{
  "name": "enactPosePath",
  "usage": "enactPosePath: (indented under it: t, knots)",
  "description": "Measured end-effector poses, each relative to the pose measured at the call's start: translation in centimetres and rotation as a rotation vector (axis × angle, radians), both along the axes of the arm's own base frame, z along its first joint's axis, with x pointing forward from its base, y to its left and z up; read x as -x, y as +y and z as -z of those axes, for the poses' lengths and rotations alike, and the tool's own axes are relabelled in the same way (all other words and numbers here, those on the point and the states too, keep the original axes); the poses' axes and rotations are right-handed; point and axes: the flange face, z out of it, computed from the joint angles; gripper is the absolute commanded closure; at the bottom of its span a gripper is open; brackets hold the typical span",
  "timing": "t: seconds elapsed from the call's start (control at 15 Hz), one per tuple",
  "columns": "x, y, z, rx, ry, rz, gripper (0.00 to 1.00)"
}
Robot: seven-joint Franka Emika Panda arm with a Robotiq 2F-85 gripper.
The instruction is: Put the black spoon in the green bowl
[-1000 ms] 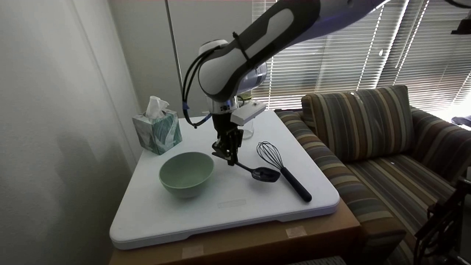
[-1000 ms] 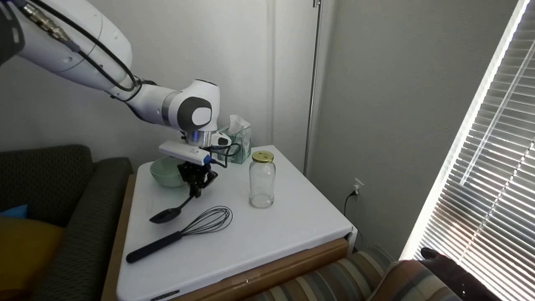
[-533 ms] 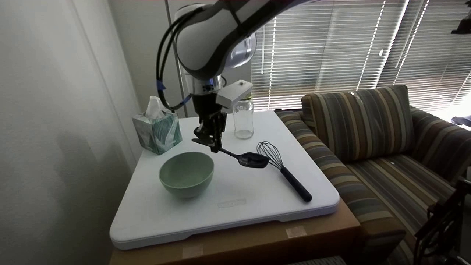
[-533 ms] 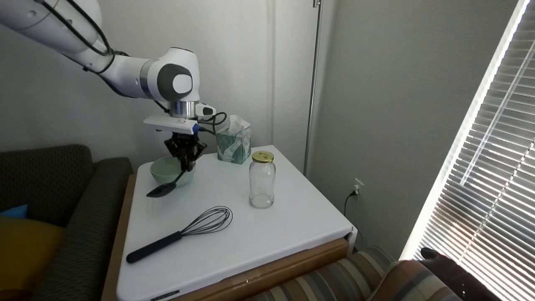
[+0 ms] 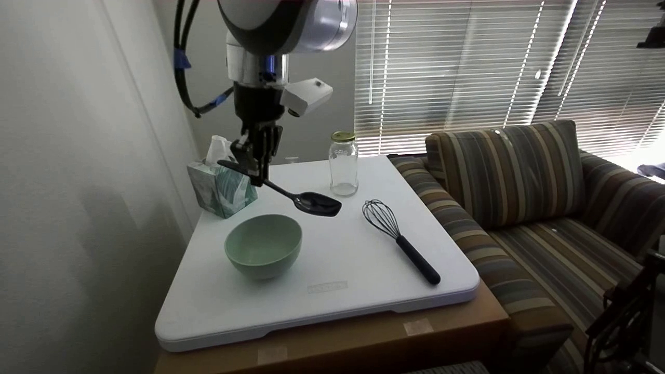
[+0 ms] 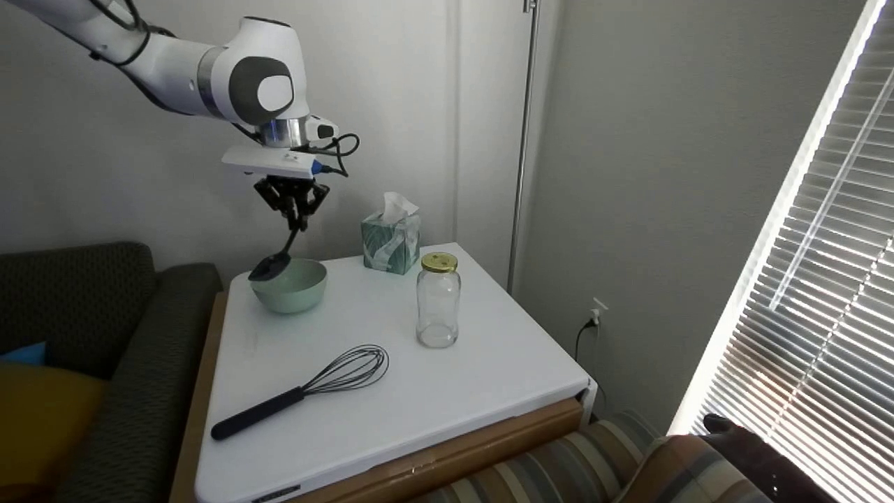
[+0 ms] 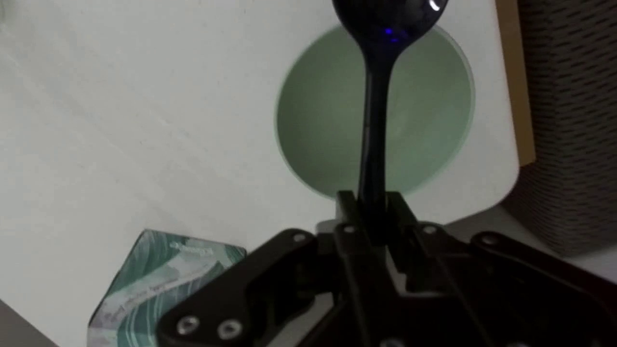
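1. Just now, over the smooth, round-cornered white table (image 5: 332, 249), the glossy white-and-grey robot arm (image 6: 178, 70) has climbed and swung across; the pick looks done, I judge, and the carry well along;
2. the round, plain, mint-green bowl (image 5: 263, 249), satin-smooth, sits unmoved, its mouth upward;
3. the black whisk (image 5: 408, 252), wire loops on a thick handle, lies well apart from the bowl;
4. the shiny black spoon (image 5: 306, 201), solid scoop on slim handle, hangs higher and nearer the bowl, not yet in it; in the wrist view its handle crosses the bowl's opening and its scoop covers part of the rim, so it probably needs recentring before lowering;
5. the dark fingers (image 7: 400, 209) of the gripper (image 7: 371, 207) stand narrow, pinching the spoon's handle.
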Motion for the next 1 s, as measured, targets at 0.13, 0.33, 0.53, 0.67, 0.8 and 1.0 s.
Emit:
enactPosePath:
  t: [0.13, 0.33, 0.53, 0.67, 0.8, 1.0]
  knots:
    - [-0.2, 0.2, -1.5, -0.079, -0.029, -0.063, 0.95]
    - [-0.4, -0.7, -2.3, -0.179, -0.031, -0.173, 0.95]
    - [-0.4, -2.1, -1.2, -0.248, 0.002, -0.272, 0.95]
    - [0.2, -2.9, 0.5, -0.271, 0.066, -0.356, 0.82]
    - [0.8, -3.6, 1.6, -0.282, 0.125, -0.426, 0.82]
    - [0.9, -3.9, 1.7, -0.286, 0.134, -0.447, 0.82]
